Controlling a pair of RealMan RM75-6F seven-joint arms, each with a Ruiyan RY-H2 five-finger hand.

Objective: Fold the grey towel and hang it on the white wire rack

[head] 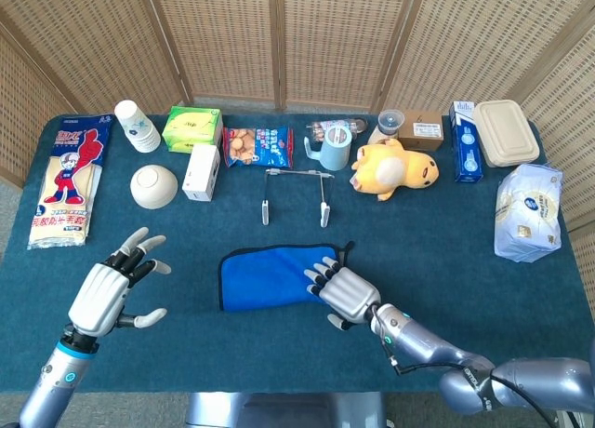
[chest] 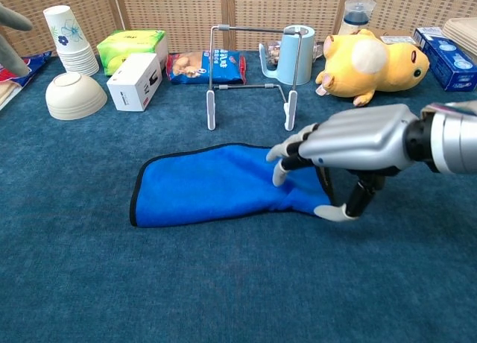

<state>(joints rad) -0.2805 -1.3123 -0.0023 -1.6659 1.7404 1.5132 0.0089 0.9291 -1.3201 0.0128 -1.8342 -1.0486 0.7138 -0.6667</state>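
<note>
Towel: blue cloth with dark edging (chest: pixel 216 185), folded into a long strip, flat on the table (chest: pixel 223 283); lies just in front of the wire rack, apart from it. Task calls it grey; it shows blue.
Wire rack: white wire rack (chest: pixel 252 74) upright behind the towel, two feet on the table, nothing hung on it.
Right hand: right hand (chest: pixel 350 145) over the towel's right end, palm down; fingers (chest: pixel 287 153) curled onto the cloth, thumb down at the cloth's right corner. The right end looks slightly bunched under the fingers. Whether the cloth is truly pinched between thumb and fingers, cannot tell.
Left hand: left hand (head: pixel 107 293) well to the left of the towel, above the table, fingers spread, holding nothing.
Behind the rack: snack packet (chest: pixel 207 65), pale blue mug (chest: pixel 292 56).
Right of the rack: yellow plush toy (chest: pixel 369 60).
Left of the rack: white box (chest: pixel 136 80), green tissue pack (chest: pixel 134 45), overturned bowl (chest: pixel 74 95), paper cup stack (chest: pixel 68 39).
</note>
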